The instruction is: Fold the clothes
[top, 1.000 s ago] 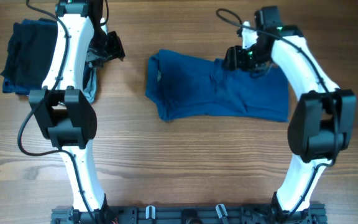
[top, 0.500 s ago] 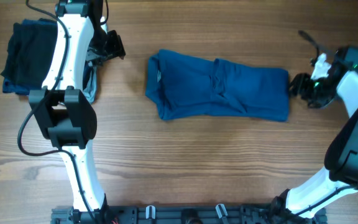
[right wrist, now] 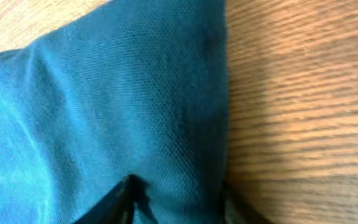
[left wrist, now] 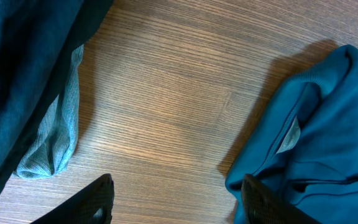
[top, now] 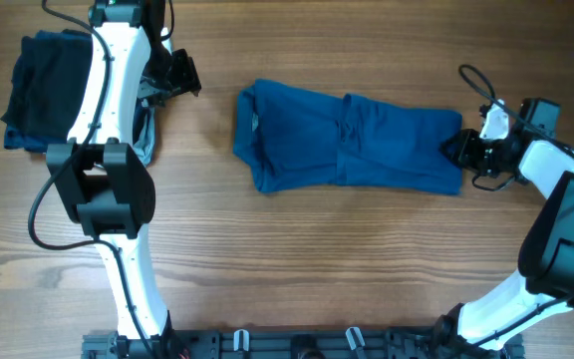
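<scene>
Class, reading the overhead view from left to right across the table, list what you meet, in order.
Dark folded clothes → left gripper → blue shirt → right gripper

One blue polo shirt (top: pixel 347 140), one dark folded pile (top: pixel 38 90), two robot arms (top: pixel 108 100)

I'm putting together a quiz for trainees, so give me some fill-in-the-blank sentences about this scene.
1. The shirt is ___ in colour.
2. The table is made of ___.
3. The right gripper has its fingers on either side of an edge of the ___.

Missing words: blue; wood; shirt.
</scene>
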`<action>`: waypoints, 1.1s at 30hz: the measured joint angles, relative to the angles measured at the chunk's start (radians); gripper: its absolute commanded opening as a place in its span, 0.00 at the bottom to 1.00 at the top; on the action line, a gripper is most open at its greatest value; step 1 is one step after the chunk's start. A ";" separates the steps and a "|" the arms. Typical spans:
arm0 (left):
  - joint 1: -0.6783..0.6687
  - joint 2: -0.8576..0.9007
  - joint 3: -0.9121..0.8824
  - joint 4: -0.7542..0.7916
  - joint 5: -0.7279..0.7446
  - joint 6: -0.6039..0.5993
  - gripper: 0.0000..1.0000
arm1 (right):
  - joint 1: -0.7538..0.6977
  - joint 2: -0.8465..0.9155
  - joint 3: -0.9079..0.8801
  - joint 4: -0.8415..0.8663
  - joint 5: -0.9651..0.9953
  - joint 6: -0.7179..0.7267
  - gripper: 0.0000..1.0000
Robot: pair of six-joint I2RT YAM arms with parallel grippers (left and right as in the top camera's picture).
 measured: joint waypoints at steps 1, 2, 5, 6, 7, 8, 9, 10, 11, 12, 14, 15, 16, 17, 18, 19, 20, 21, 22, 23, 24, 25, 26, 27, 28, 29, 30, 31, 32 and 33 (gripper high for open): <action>-0.001 0.000 0.000 0.001 0.000 0.000 0.66 | 0.006 0.003 -0.002 0.018 0.005 0.003 0.11; -0.004 0.000 0.000 0.003 0.000 0.000 0.66 | 0.007 0.003 -0.002 0.037 0.010 -0.001 0.04; -0.013 0.000 0.000 0.018 0.000 0.000 0.65 | 0.005 0.004 -0.007 0.122 0.023 0.001 0.04; -0.015 0.000 0.000 0.018 0.000 0.000 0.65 | -0.006 0.004 -0.006 0.122 0.023 0.002 0.04; -0.016 0.000 0.000 0.016 0.000 0.000 0.65 | -0.016 0.004 0.002 0.100 0.023 0.002 0.04; -0.016 0.000 0.000 0.014 0.000 0.000 0.66 | -0.040 0.004 0.028 0.052 0.023 0.002 0.04; -0.016 0.000 0.000 0.015 0.000 0.000 0.66 | -0.067 0.004 0.065 0.002 0.026 0.001 0.04; -0.016 0.000 0.000 0.014 0.000 0.000 0.66 | -0.106 0.004 0.128 -0.084 0.027 -0.009 0.04; -0.016 0.000 0.000 0.014 0.000 0.000 0.67 | -0.135 0.004 0.180 -0.126 0.030 -0.021 0.04; -0.016 0.000 0.000 0.015 0.000 0.000 0.67 | -0.162 0.006 0.246 -0.211 0.046 -0.030 0.04; -0.016 0.000 0.000 0.015 0.000 0.000 0.67 | -0.194 0.007 0.386 -0.348 0.072 -0.039 0.04; -0.016 0.000 0.000 0.016 0.000 0.000 0.67 | -0.196 0.007 0.426 -0.386 0.077 -0.045 0.04; -0.016 0.000 0.000 0.013 0.000 0.000 0.67 | -0.192 0.008 0.506 -0.460 0.083 -0.053 0.04; -0.016 0.000 0.000 0.013 0.000 0.000 0.67 | -0.182 0.007 0.568 -0.508 0.086 -0.057 0.04; -0.016 0.000 0.000 0.014 0.000 0.000 0.67 | -0.159 0.007 0.623 -0.565 0.087 -0.060 0.04; -0.016 0.000 0.000 0.014 0.000 0.000 0.68 | -0.142 0.007 0.645 -0.595 0.090 -0.060 0.04; -0.016 0.000 0.000 0.015 0.000 0.000 0.68 | -0.115 0.007 0.662 -0.616 0.092 -0.060 0.04; -0.016 0.000 0.000 0.015 0.000 0.000 0.68 | -0.071 0.007 0.668 -0.645 0.095 -0.061 0.04; -0.016 0.000 0.000 0.015 0.000 0.000 0.68 | -0.032 0.007 0.669 -0.667 0.097 -0.063 0.04; -0.016 0.000 0.000 0.014 0.000 0.000 0.68 | 0.019 0.007 0.669 -0.682 0.099 -0.066 0.04; -0.016 0.000 0.000 0.015 0.000 0.000 0.68 | 0.111 0.007 0.669 -0.695 0.101 -0.068 0.04; -0.016 0.000 0.000 0.015 0.000 0.000 0.68 | 0.151 0.007 0.669 -0.703 0.105 -0.068 0.04; -0.016 0.000 0.000 0.014 0.000 0.000 0.68 | 0.181 0.007 0.669 -0.712 0.110 -0.070 0.04; -0.016 0.000 0.000 0.015 0.000 0.000 0.69 | 0.217 0.007 0.669 -0.723 0.121 -0.071 0.04; -0.016 0.000 0.000 0.015 0.000 0.000 0.69 | 0.294 0.007 0.669 -0.740 0.127 -0.071 0.05; -0.016 0.000 0.000 0.014 0.000 0.000 0.69 | 0.341 0.007 0.669 -0.753 0.148 -0.071 0.06; -0.016 0.000 0.000 0.015 0.000 0.000 0.69 | 0.415 0.007 0.668 -0.755 0.182 -0.071 0.06; -0.016 0.000 0.000 0.015 0.000 0.000 0.68 | 0.436 0.007 0.666 -0.751 0.192 -0.071 0.06; -0.016 0.000 0.000 0.014 0.000 0.000 0.68 | 0.467 0.007 0.653 -0.729 0.205 -0.071 0.07; -0.016 0.000 0.000 0.015 0.000 0.000 0.68 | 0.499 0.007 0.633 -0.705 0.211 -0.071 0.07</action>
